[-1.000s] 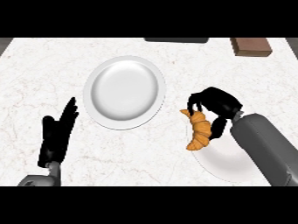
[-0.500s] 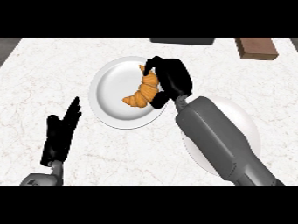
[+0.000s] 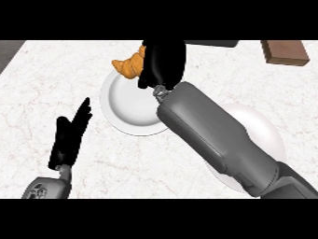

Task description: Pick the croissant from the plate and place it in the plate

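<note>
1. One pale marbled counter (image 3: 44,84) fills the view and carries everything else
2. Next in size, the grey right forearm (image 3: 216,140) runs from the lower right corner up to the middle, ending in the right hand
3. Two white plates: the right plate (image 3: 263,133) lies nearer than and to the right of the right hand's fingers, partly hidden under the forearm; the centre plate (image 3: 130,109) lies just below and nearer than those fingers
4. Left hand (image 3: 70,135) rests low at the left, fingers straight and together, holding nothing, well apart from both plates
5. Right hand (image 3: 162,60) has its fingers curled and clamped on the croissant
6. Brown block (image 3: 285,52) sits on the counter far to the right of those fingers
7. Croissant (image 3: 128,66) sticks out to the left of the clamping fingers, above the centre plate's far rim and not yet set down
8. Risk, as a judgement: the croissant hangs at the rim and not the middle, so letting go here could land it on the edge and tip it onto the counter; the wide forearm could also nudge the right plate
9. No brand, label or writing can be read anywhere
</note>
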`<action>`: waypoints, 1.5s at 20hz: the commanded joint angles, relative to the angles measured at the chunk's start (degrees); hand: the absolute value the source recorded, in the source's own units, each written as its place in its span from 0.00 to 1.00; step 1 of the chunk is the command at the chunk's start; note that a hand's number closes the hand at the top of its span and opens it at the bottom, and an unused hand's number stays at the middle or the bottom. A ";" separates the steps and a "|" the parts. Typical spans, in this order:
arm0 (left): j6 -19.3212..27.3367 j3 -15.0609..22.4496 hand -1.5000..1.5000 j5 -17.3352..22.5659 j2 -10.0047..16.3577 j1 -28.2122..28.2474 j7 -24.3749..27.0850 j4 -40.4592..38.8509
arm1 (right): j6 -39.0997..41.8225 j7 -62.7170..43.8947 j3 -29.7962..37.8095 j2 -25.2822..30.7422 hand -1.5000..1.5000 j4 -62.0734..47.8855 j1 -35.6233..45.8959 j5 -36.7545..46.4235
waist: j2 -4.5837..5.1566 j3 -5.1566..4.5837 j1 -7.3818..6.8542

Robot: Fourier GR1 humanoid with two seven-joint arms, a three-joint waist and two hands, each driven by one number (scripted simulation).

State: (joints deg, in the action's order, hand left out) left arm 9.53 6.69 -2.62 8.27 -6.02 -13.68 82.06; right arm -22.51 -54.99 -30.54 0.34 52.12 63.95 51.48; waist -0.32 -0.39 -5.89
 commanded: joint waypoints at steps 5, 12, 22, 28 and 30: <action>-0.07 -0.77 0.50 0.05 0.05 -1.04 0.18 -1.01 | -1.30 -21.38 -8.41 -0.31 1.00 -4.01 8.02 -2.27 | 0.77 0.20 0.19; -0.20 -0.48 0.50 -0.39 -0.45 -1.62 1.59 -1.98 | -2.01 -18.36 -8.45 -0.31 1.00 -12.20 9.44 -8.58 | 1.35 0.23 -0.01; -0.21 0.22 0.50 -0.64 -0.64 -0.11 0.69 1.51 | -0.64 -6.28 -7.84 -0.32 1.00 -17.49 0.39 -26.98 | 1.60 0.37 -0.59; -0.33 -1.71 0.50 0.94 -0.85 -0.93 -1.51 1.12 | -1.94 3.42 -11.90 -0.33 0.00 -15.20 -1.30 -34.98 | 1.23 0.39 1.46; -0.12 -0.85 0.50 -0.12 -1.18 0.95 0.66 0.33 | -6.28 5.15 -11.76 -0.33 0.00 -13.01 0.08 -36.01 | 1.14 0.39 1.55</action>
State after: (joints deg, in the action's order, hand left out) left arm 8.81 5.33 -2.31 7.96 -5.84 -12.73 81.93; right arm -25.27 -53.34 -40.55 0.04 36.72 64.57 18.74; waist 1.06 -0.03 -5.00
